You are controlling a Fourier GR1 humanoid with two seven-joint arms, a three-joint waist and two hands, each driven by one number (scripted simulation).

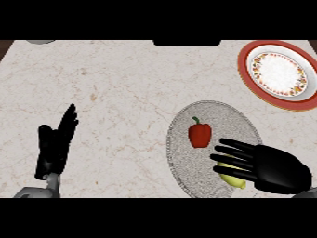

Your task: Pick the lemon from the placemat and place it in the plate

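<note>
A yellow lemon lies on the round grey placemat at the lower right, mostly hidden under my right hand. That hand hovers over the lemon with its fingers spread and pointing left, open. The plate, white with a red rim and a patterned ring, sits at the counter's far right. My left hand rests open at the lower left, fingers up.
A red bell pepper stands on the placemat just left of and beyond my right hand's fingers. A dark object sits at the counter's far edge. A grey item shows at the top left corner.
</note>
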